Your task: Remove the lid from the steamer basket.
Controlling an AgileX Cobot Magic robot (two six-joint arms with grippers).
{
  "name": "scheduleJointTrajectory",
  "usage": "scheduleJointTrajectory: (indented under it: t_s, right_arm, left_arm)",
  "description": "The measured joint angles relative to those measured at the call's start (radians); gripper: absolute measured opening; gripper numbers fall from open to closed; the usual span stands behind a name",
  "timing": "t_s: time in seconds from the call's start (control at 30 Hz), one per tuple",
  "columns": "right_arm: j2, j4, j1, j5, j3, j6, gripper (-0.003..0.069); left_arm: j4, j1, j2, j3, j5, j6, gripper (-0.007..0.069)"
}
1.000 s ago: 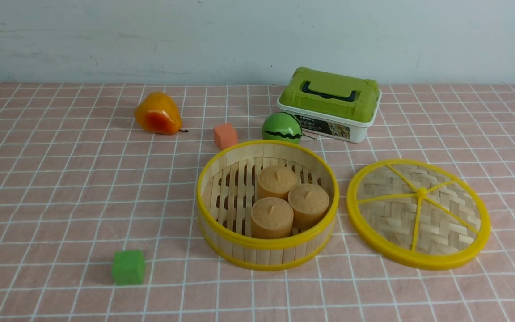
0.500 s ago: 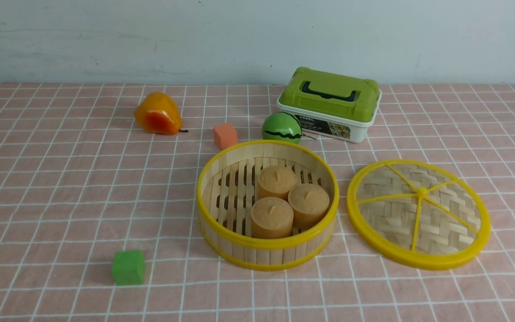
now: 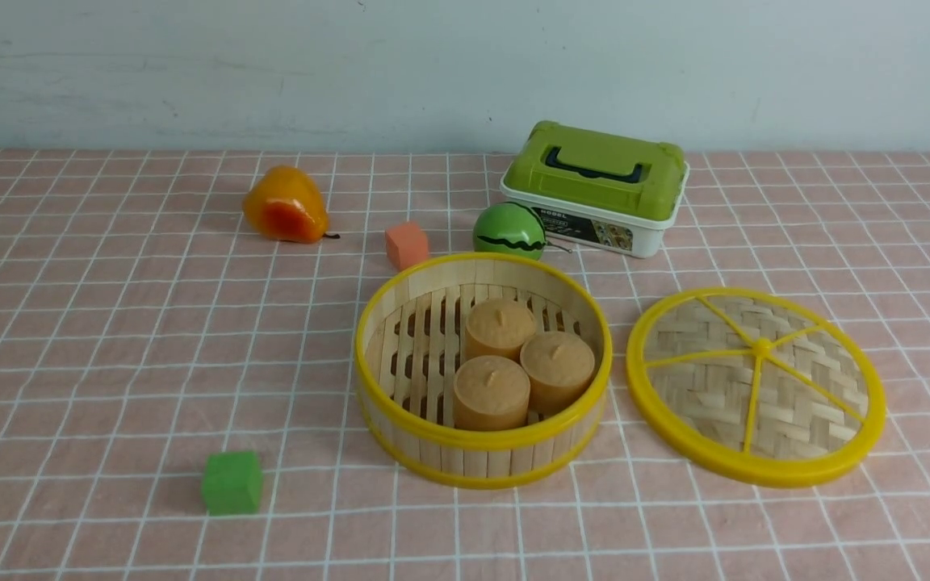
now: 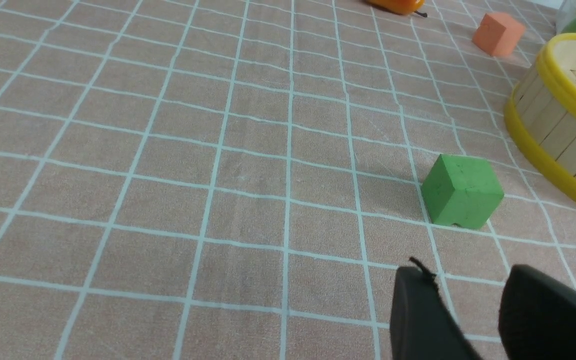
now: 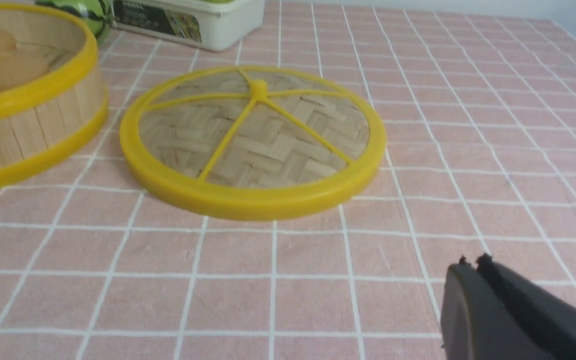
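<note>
The lid (image 3: 756,386) lies flat on the tablecloth to the right of the steamer basket (image 3: 482,454); it also shows in the right wrist view (image 5: 253,145). The basket stands uncovered with three tan buns (image 3: 513,363) inside; its wall shows in the left wrist view (image 4: 563,130) and the right wrist view (image 5: 28,120). Neither gripper shows in the front view. My left gripper (image 4: 468,280) is open and empty over bare cloth near a green cube. My right gripper (image 5: 473,262) is shut and empty, nearer me than the lid.
A white box with a green handled lid (image 3: 596,187) stands behind the basket, with a toy watermelon (image 3: 508,231) and an orange cube (image 3: 406,244) beside it. A toy pear (image 3: 285,206) lies back left. The green cube (image 3: 232,482) sits front left, also in the left wrist view (image 4: 462,191).
</note>
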Motion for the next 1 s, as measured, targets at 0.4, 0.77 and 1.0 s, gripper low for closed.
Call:
scheduleJointTrajectory:
  t_s: [0.4,0.77,1.0]
  right_arm:
    - [0.0,0.028,0.0,0.028,-0.003,-0.054,-0.0021]
    - [0.0,0.054,0.0,0.04,-0.005,-0.077,-0.002]
    - [0.0,0.054,0.0,0.04,-0.005,-0.077,-0.001]
  left_arm:
    - [0.0,0.0,0.0,0.0,0.0,0.0,0.0239]
    - [0.0,0.0,0.0,0.0,0.0,0.0,0.0239]
    - [0.0,0.0,0.0,0.0,0.0,0.0,0.0239]
